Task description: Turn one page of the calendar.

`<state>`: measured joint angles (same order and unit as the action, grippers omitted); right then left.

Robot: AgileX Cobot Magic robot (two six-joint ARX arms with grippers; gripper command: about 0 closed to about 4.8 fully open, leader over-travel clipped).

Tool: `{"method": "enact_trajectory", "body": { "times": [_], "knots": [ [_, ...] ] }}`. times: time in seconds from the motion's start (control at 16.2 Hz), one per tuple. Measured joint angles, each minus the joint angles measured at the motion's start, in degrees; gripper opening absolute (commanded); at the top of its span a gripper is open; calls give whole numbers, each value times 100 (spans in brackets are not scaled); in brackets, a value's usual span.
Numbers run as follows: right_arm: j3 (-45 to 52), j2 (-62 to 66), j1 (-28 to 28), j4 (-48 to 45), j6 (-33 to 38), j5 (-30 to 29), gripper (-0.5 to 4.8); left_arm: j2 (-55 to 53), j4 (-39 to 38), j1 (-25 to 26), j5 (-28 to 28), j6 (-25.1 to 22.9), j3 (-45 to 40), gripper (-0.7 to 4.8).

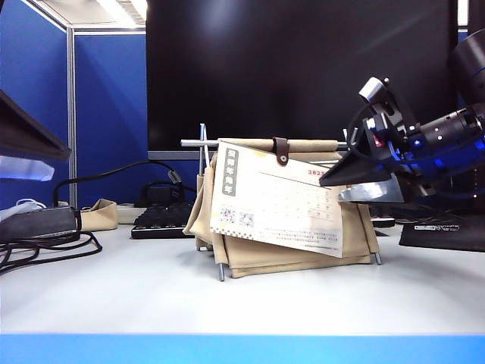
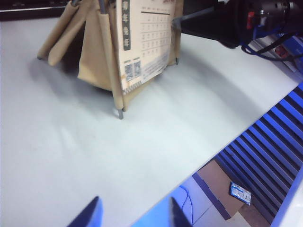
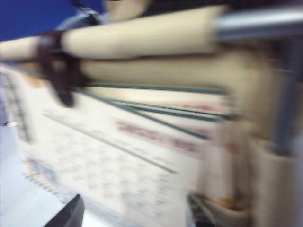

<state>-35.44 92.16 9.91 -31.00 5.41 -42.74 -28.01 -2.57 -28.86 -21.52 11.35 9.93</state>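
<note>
Calendar (image 1: 280,227) stands on the white counter (image 1: 227,303), set back from the front edge and about midway across, in front of a big black monitor (image 1: 303,68). Its front page (image 1: 276,208) hangs crooked over the beige sling, the corner away from the codes sagging low, held at the top under a small brown strap (image 1: 282,150).

That sheet looks thin and light, stiff enough to keep flat yet easy to crease or tear at the top, and the rod frame (image 1: 204,144) seems light enough to slide if pushed. A sensible hold would be the free side edge or lower corner, pinched gently and lifted over the top bar.

Right hand (image 1: 364,186) has its jaws partly open, empty, right at the page's upper side edge; whether it touches the paper I cannot tell. Left hand (image 2: 135,215) hangs open and empty above the counter's front edge, well apart from the frame.
</note>
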Motion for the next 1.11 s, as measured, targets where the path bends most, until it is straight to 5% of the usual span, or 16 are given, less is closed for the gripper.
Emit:
{"method": "enact_trajectory", "body": {
  "times": [0.5,0.74,1.11],
  "knots": [
    [-223,13,-177,-11,-39,-240,272,-2,-22,0,-13,-26,0,186],
    [-332,424,-153,39,210,-979,270,-2,-4,0,-13,-142,0,186],
    [-330,431,-120,140,293,-1307,270,-2,42,0,-13,-144,0,186]
  ]
}}
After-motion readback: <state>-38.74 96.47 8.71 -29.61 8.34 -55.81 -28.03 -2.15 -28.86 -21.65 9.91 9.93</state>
